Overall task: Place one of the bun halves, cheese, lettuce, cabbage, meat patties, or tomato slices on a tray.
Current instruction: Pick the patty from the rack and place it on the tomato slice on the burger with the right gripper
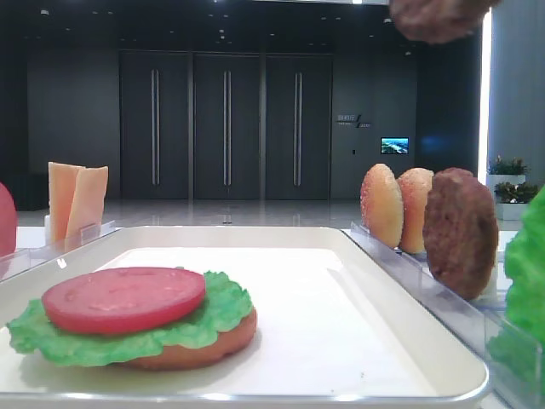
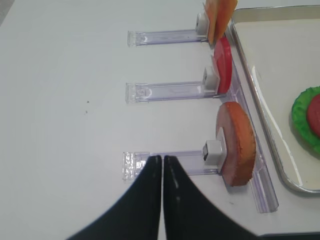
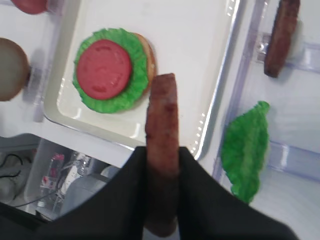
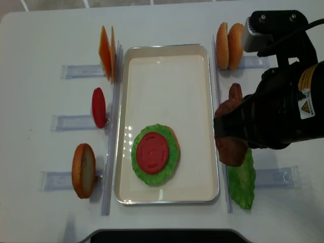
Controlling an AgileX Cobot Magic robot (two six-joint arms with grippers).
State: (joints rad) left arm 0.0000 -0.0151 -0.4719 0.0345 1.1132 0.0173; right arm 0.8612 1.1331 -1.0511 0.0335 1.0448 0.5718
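My right gripper (image 3: 162, 167) is shut on a dark-brown meat patty (image 3: 162, 115), held on edge above the right rim of the white tray (image 4: 167, 66). The same patty (image 4: 230, 139) hangs below the right arm in the overhead view. On the tray lies a bun half (image 4: 175, 139) topped with lettuce (image 4: 139, 164) and a tomato slice (image 4: 153, 153). My left gripper (image 2: 162, 160) is shut and empty, over the table left of the tray, beside a clear holder with a bun half (image 2: 237, 145). Another lettuce leaf is in view.
Clear holders flank the tray. On the left stand cheese (image 4: 106, 53), a tomato slice (image 4: 98, 107) and a bun half (image 4: 83, 169). On the right stand two bun halves (image 4: 229, 45), another patty (image 4: 234, 91) and a lettuce leaf (image 4: 242, 182).
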